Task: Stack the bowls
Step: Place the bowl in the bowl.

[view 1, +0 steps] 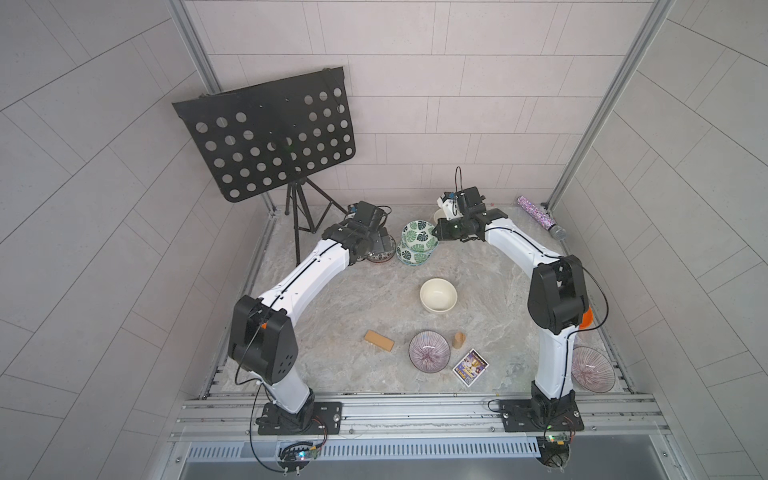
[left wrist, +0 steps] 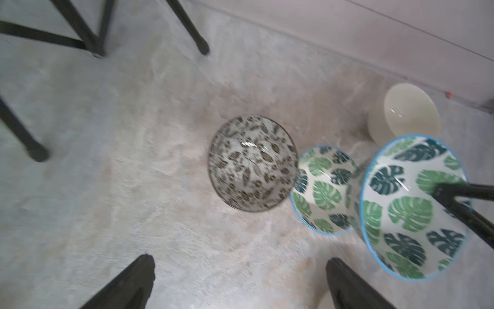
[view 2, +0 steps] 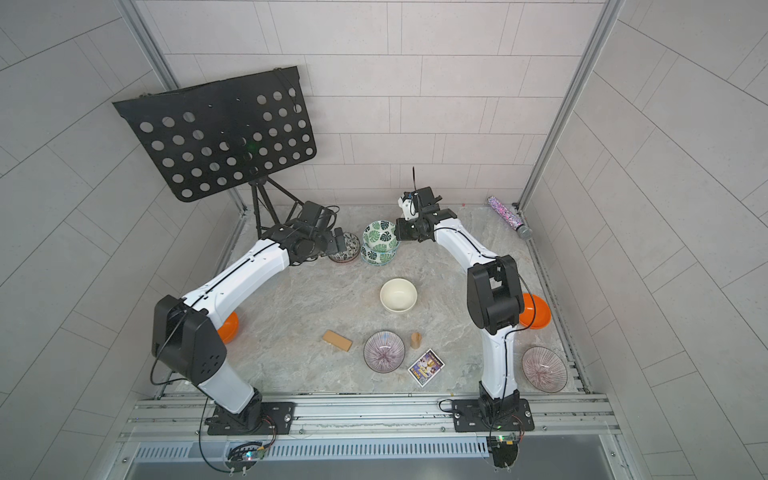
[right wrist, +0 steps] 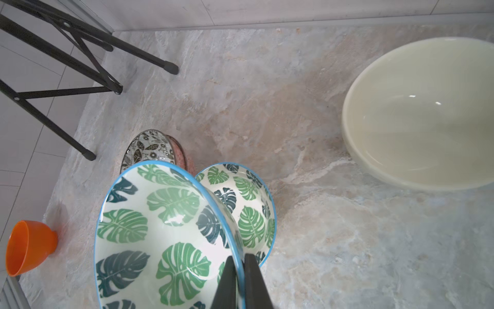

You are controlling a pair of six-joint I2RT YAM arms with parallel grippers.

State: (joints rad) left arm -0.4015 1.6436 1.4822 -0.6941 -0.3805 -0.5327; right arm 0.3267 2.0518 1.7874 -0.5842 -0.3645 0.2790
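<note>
Purple-striped bowl [view 1: 429, 351] at front centre, cream bowl [view 1: 438, 295] mid-table, farther back left gripper [left wrist: 239, 262] spread wide over black-white leaf bowl [left wrist: 252, 163], beside it right gripper [right wrist: 240, 258] pinched on rim of tilted green leaf bowl [right wrist: 160, 235], over lower green leaf bowl [right wrist: 248, 214], second cream bowl [right wrist: 422, 115] nearest back wall.

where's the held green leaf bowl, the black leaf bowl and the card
held green leaf bowl [right wrist: 160, 235], right wrist view, inner wall
black leaf bowl [left wrist: 252, 163], left wrist view, inside bottom
card [view 1: 470, 367], a top view, printed face

Stand legs [right wrist: 171, 67] crowd corner, mid-table [view 1: 365, 299] seemingly open
</note>
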